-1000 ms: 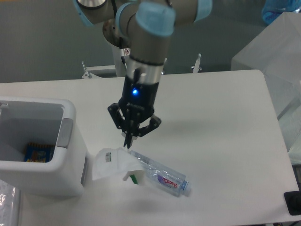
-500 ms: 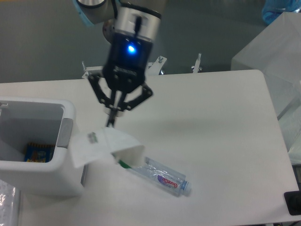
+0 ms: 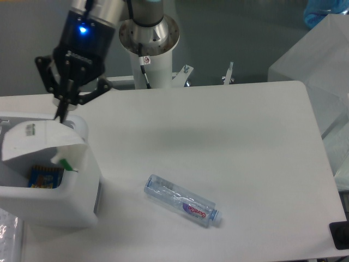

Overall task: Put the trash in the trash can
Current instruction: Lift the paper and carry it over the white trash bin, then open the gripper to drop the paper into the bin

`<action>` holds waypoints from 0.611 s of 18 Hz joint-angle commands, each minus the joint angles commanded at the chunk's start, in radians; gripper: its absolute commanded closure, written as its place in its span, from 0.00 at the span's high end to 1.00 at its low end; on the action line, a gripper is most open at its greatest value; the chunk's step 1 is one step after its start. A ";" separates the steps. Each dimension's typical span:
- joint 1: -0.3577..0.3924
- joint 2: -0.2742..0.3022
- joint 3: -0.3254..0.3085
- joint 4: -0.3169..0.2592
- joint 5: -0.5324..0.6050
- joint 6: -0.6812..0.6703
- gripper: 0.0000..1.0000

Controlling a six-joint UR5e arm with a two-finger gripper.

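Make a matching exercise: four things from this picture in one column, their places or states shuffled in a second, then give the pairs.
1. wrapper
2. bottle
3. bin
4. gripper

a. lying on its side on the table
b. shut, above the bin's rim
c. hanging from the gripper over the bin
d. standing at the table's left edge, with a blue packet inside

Pairs: 1-c, 2-a, 3-d, 4-b

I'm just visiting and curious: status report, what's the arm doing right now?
Gripper shut on wrapper, hanging over the bin. Bottle lying on the table. Nothing in the way.
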 joint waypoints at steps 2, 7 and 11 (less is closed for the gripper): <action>-0.012 -0.005 0.000 0.000 0.000 0.002 0.11; -0.035 -0.026 -0.009 0.000 0.002 0.002 0.19; -0.048 -0.028 -0.032 0.003 0.003 0.003 0.19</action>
